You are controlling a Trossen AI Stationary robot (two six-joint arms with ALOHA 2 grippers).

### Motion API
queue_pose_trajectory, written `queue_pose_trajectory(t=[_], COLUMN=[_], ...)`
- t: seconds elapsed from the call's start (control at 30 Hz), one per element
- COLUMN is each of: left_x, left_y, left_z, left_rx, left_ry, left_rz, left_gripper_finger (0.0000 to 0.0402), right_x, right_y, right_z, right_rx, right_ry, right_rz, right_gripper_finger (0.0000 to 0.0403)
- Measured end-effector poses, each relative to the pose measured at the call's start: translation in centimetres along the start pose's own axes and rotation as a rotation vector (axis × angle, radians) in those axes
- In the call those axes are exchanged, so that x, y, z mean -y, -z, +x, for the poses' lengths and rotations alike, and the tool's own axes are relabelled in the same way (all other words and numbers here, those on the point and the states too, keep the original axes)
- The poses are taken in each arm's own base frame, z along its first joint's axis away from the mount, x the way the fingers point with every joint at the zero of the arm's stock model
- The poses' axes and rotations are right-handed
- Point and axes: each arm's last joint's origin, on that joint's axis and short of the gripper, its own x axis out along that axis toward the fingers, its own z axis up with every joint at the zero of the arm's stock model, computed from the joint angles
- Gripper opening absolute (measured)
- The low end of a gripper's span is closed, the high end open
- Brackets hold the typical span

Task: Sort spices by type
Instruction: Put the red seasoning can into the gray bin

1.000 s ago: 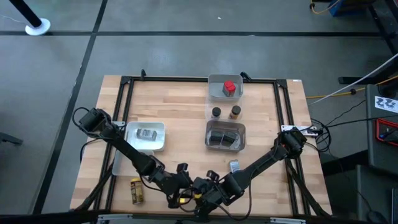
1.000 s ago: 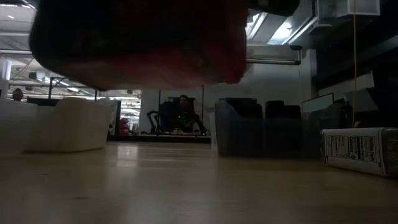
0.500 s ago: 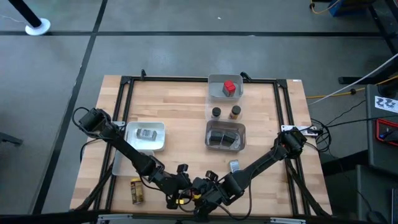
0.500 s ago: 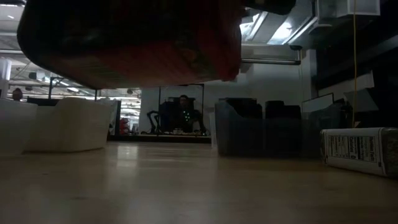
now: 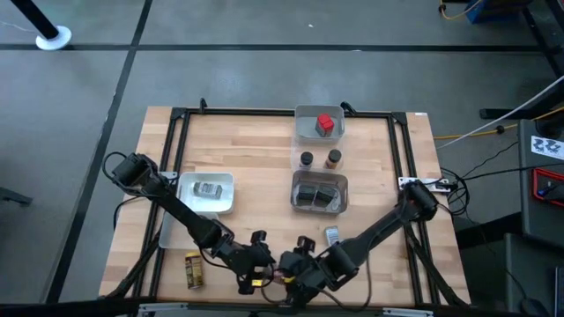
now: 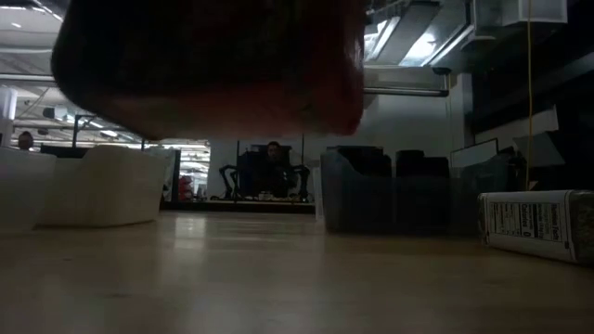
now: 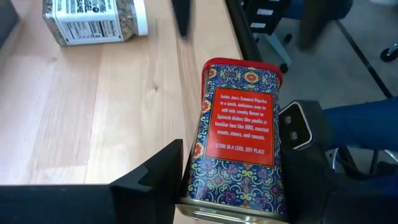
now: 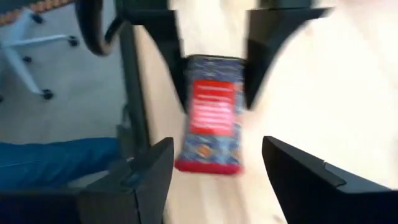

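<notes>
A tin (image 7: 239, 134) with a blue-and-red pattern, a red label and a red lid hangs above the table's near edge, with my left gripper (image 7: 233, 186) shut on it. The low view shows the tin (image 6: 213, 65) as a dark red bulk clear of the tabletop. My right gripper (image 8: 214, 180) faces it from the lid end, open, its fingers wide of the tin (image 8: 211, 118) and not touching it. In the high view both grippers meet near the front edge, left (image 5: 267, 267) and right (image 5: 297, 264). My left gripper pinches the tin between its two fingers (image 7: 155, 180), on the two narrow sides (image 7: 198, 180) at the end opposite the red lid. The fingers slant down and lie along the tin. The tin is lifted clear of the table, with its lid end (image 7: 242, 65) pointing away from the gripper.
A silver jar (image 5: 332, 235) lies on the wood close by and a yellow jar (image 5: 193, 269) lies near the front left. Farther back stand trays with a red box (image 5: 325, 124), dark containers (image 5: 318, 194) and a silver jar (image 5: 208, 189). Two round jars (image 5: 306, 158) stand between the trays.
My right gripper has risen and drawn back a little from the tin, toward the table's right. The tin rocked briefly and now hangs tilted, clear of the table, in my left gripper, which has kept still.
</notes>
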Motion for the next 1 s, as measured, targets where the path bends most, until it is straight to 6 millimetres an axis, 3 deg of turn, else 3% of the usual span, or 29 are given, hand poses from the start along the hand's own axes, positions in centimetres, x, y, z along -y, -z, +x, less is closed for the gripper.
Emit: queue_pose_trajectory(t=[0.2,0.43,0.7,1.0], left_x=[0.1,0.5,0.9,1.4], left_y=[-0.5,-1.7,-3.1,-4.0], left_z=[0.0,-0.2,-0.6,-1.0], left_rx=[0.060,0.197,0.353,0.457], left_ry=[-0.017,-0.014,-0.006,0.019], left_rz=[-0.023,-0.002,0.038,0.087], left_gripper_finger=[0.0192,0.0192,0.0192,0.0192], right_x=[-0.6,-3.1,-5.6,-5.2], right_y=[2.0,6.5,10.0,8.9], right_z=[-4.1,-6.8,-7.4,-6.6], right_rx=[0.077,0.235,0.400,0.519], right_ry=[0.150,0.250,0.185,0.229], right_rz=[-0.075,-0.094,-0.078,-0.020], right_gripper_finger=[0.0245,0.0246,0.0246,0.0246])
